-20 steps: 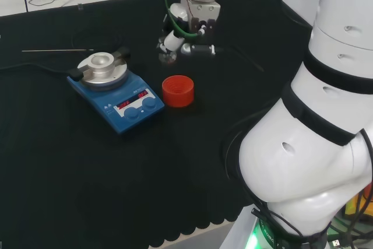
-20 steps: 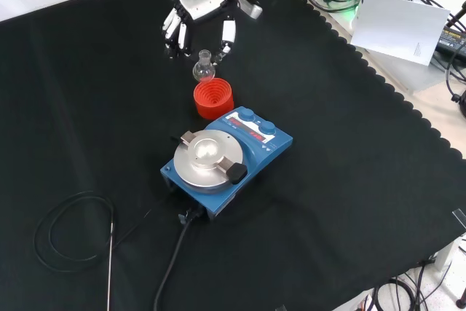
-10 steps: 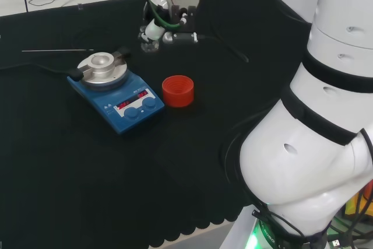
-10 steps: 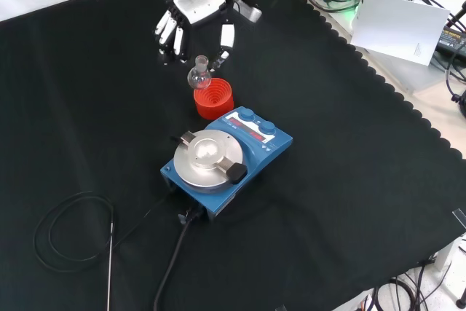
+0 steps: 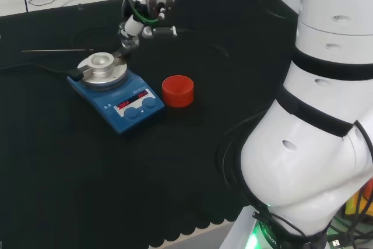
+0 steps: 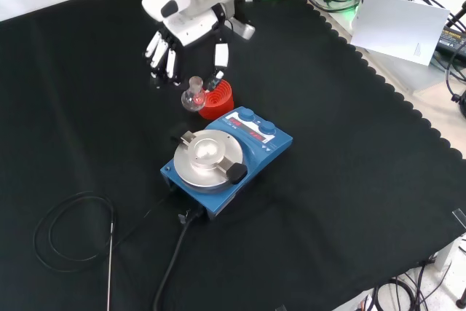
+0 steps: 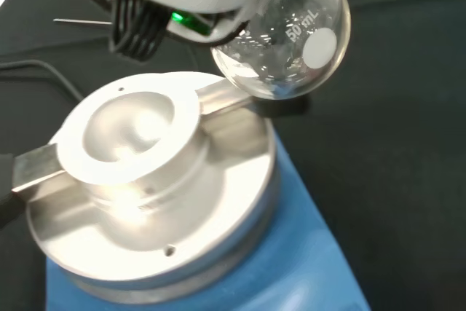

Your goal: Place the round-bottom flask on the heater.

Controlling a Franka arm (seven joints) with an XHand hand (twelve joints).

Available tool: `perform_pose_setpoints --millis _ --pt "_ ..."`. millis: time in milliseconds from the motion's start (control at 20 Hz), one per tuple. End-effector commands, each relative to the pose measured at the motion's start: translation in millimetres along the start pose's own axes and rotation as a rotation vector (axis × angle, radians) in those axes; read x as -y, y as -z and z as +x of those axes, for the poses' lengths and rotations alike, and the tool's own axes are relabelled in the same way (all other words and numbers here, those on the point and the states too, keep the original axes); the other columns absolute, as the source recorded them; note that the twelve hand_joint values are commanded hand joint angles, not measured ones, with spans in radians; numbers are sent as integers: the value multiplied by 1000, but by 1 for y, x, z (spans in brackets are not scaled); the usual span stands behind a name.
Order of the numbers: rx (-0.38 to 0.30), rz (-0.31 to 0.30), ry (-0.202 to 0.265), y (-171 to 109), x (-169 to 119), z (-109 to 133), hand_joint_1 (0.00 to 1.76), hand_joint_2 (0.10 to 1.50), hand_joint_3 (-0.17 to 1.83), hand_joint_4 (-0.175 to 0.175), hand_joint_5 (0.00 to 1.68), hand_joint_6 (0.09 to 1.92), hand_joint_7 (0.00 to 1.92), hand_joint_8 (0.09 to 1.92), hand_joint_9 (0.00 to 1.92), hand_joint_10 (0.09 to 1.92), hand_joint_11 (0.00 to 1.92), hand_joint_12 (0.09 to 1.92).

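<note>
The hand (image 6: 169, 41) holds a small clear round-bottom flask (image 6: 194, 96) in the air by its neck, thumb and fingers pinched round it. In the front view the flask hangs just above and left of the red ribbed ring (image 6: 217, 98), short of the blue heater (image 6: 251, 142). In the head view the hand (image 5: 135, 24) is just beyond the heater's silver bowl-shaped top (image 5: 104, 64). The wrist view shows the flask's bulb (image 7: 287, 41) close beside the hollow metal block (image 7: 135, 136), slightly above it.
The heater's black cable (image 6: 171, 267) runs toward the front edge of the cloth in the front view. A coiled black lead with a thin metal probe (image 6: 109, 260) lies left of it. The arm's large white links (image 5: 315, 132) stand at the head view's right.
The hand has carried the flask away from above the red ring toward the heater's metal top, leftward in the head view and downward in the front view. The heater and ring stayed put.
</note>
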State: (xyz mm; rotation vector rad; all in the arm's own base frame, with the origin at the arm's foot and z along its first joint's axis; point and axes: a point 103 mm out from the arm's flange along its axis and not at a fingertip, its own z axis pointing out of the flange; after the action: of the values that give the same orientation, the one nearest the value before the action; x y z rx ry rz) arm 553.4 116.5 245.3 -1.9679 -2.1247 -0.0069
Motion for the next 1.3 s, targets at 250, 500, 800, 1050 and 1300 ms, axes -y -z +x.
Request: perform_pose_setpoints --millis 250,500,800,1050,1300 --pt "46 64 103 -19 -22 60 1123 612 881 45 1141 1016 517 668 748 547 510 1291" --pt "47 72 124 -23 -23 73 1123 611 882 43 1141 1018 515 669 746 546 510 1291" --pt "58 86 134 -32 -25 78 1124 611 883 41 1141 1019 514 670 745 546 509 1291" --pt "66 95 133 -38 -29 73 1124 610 885 40 1141 1019 513 671 744 547 509 1291" --pt "63 104 128 -45 -33 66 1124 609 886 39 1141 1020 512 671 744 547 508 1291"
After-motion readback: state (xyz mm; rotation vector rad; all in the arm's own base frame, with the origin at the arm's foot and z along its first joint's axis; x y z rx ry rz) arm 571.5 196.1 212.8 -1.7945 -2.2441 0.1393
